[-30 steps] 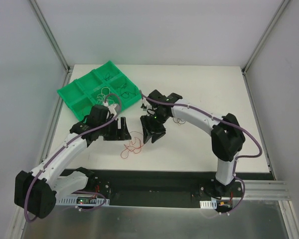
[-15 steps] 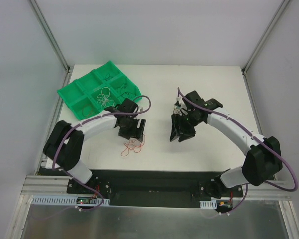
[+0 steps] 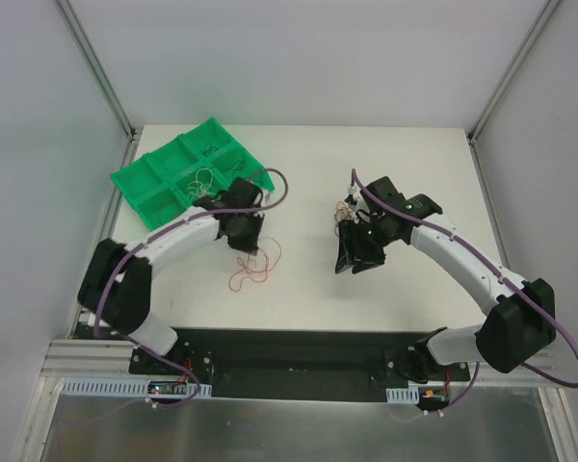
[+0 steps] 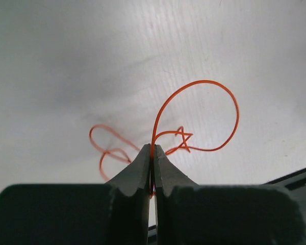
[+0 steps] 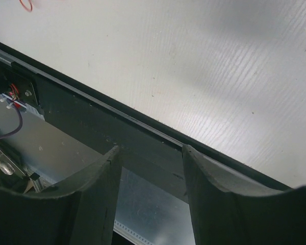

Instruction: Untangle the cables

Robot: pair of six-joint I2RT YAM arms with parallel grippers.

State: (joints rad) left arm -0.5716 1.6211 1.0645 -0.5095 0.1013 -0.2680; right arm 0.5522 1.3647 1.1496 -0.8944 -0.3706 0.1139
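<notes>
The left gripper [image 4: 152, 149] is pinched tight on one strand of the orange cable [image 4: 209, 80], whose loose loops lie on the white table [image 3: 395, 154] near the green tray [image 3: 135, 185]. The right gripper [image 5: 150, 149] hangs open and empty, well off to the side. I'd lift slowly and straight up, so the loops slide free rather than cinch into a knot.

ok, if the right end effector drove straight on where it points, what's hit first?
Likely the white table top: in the wrist view it lies beyond the tips of the open right end effector. Nothing nearer shows; depth is unclear.
</notes>
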